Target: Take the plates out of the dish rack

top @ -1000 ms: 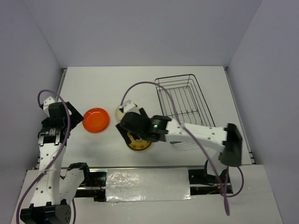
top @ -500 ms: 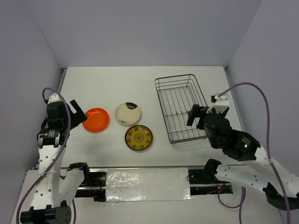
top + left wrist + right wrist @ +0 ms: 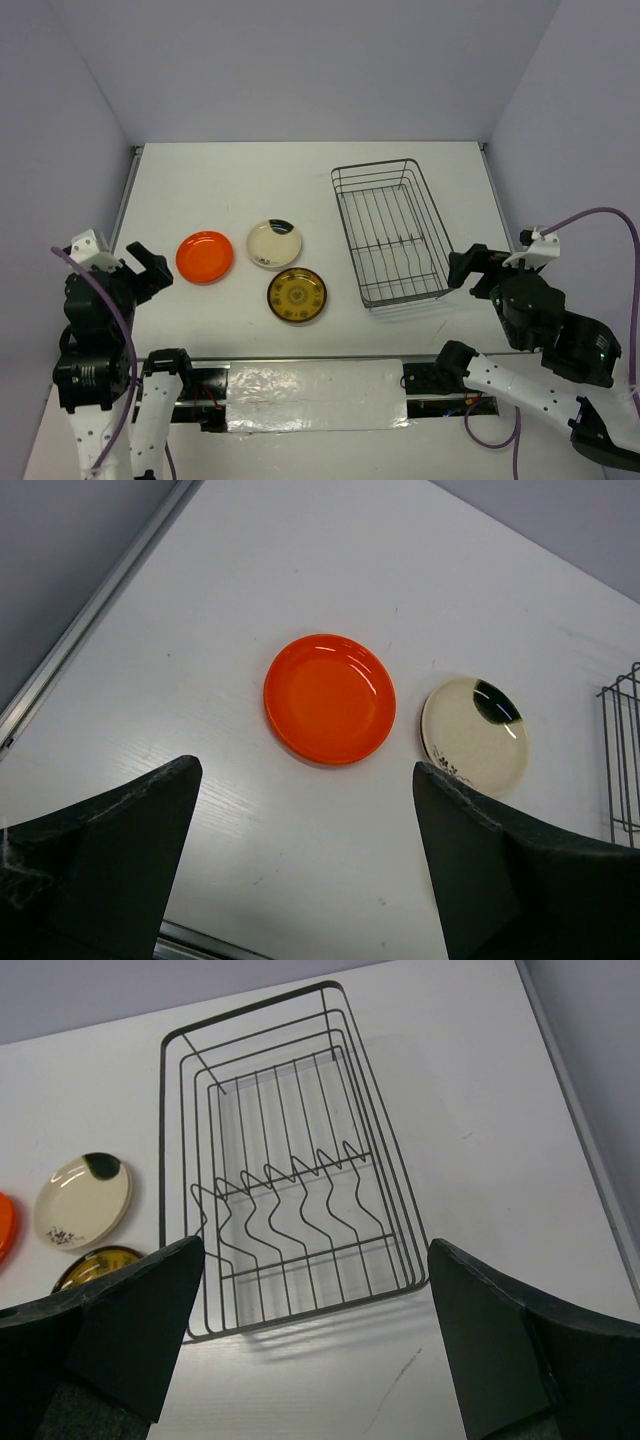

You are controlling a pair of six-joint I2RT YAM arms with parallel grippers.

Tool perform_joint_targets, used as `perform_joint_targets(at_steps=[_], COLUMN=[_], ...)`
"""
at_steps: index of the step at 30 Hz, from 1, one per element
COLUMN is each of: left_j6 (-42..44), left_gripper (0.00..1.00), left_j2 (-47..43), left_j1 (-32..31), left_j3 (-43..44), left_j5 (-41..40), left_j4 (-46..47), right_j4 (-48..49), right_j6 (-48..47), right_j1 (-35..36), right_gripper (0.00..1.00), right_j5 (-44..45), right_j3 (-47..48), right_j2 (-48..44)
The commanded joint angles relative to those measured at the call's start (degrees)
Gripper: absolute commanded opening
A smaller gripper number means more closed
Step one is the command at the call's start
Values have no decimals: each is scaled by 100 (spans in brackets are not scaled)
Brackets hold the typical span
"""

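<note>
Three plates lie flat on the table left of the rack: the orange plate (image 3: 205, 257), the cream plate with a dark patch (image 3: 275, 243) and the olive-yellow patterned plate (image 3: 296, 295). The grey wire dish rack (image 3: 405, 300) stands at the right and holds no plates. My left gripper (image 3: 150, 268) is open and empty, near and left of the orange plate (image 3: 330, 698); the cream plate (image 3: 475, 735) is in its view too. My right gripper (image 3: 470, 268) is open and empty, just right of the rack's near corner. Its view (image 3: 315, 1248) looks over the rack (image 3: 300, 1313).
The table's left rail (image 3: 125, 195) and right rail (image 3: 500, 215) bound the white surface. Purple-grey walls close in at the back and both sides. A foil-covered strip (image 3: 315, 395) lies along the near edge between the arm bases.
My right arm has swung from over the olive-yellow plate to the right, ending near the rack's near right corner. My left arm has risen, staying near the same place over the table. All three plates stay put.
</note>
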Motion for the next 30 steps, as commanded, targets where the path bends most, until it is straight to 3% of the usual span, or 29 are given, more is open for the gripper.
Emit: perform_joint_targets(at_steps=[1,30], left_j6=[262,271], left_gripper=[99,99], left_j2=[-383,-542], left_j1=[-44,-193], left_j3=[178,196], left_j5=[352,362], left_j4=[-242,-304], right_j4=[-303,-357], right_j6=[78,25], right_j1=[-19,-10], right_gripper=[100,100], right_j5=[-117,-284], right_j3=[337,83], right_j2=[-202,-572])
